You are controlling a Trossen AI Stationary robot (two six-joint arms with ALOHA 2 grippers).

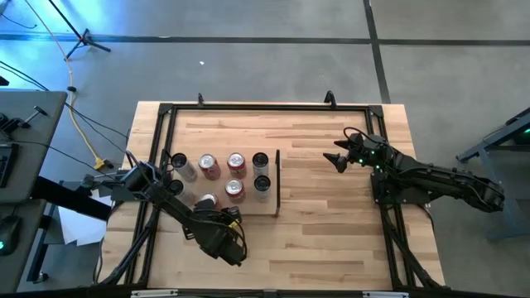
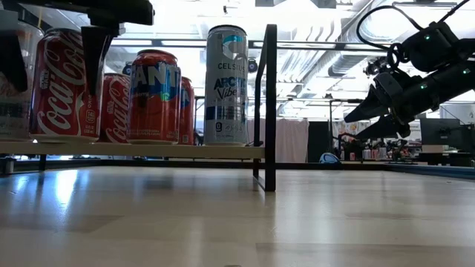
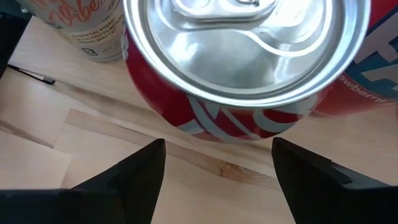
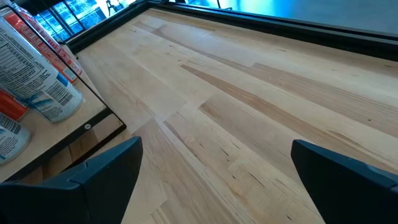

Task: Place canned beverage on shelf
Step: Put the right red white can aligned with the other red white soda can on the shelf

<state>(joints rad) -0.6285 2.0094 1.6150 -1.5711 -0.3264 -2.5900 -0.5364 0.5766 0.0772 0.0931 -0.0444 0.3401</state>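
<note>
A red Coca-Cola can (image 3: 236,62) stands upright on its base on the pale-wood shelf (image 1: 178,211), at the shelf's near left; it also shows in the low view (image 2: 59,81). My left gripper (image 3: 217,168) is open and empty. Its fingers stand just on the near side of this can, at its upper part (image 2: 96,52), and touch nothing. It also shows in the high view (image 1: 207,207). Several other cans (image 1: 236,163) stand on the shelf. The dark upright strip (image 2: 269,104) runs along the shelf's right edge. My right gripper (image 1: 339,157) is open and empty above the table's right half.
A tall pale Celsius can (image 2: 226,81) and a red Fanta can (image 2: 154,96) stand next to the Coca-Cola can. Bare wooden tabletop (image 4: 249,106) lies between the shelf's strip and my right arm. A black frame (image 1: 265,106) runs along the table's edges.
</note>
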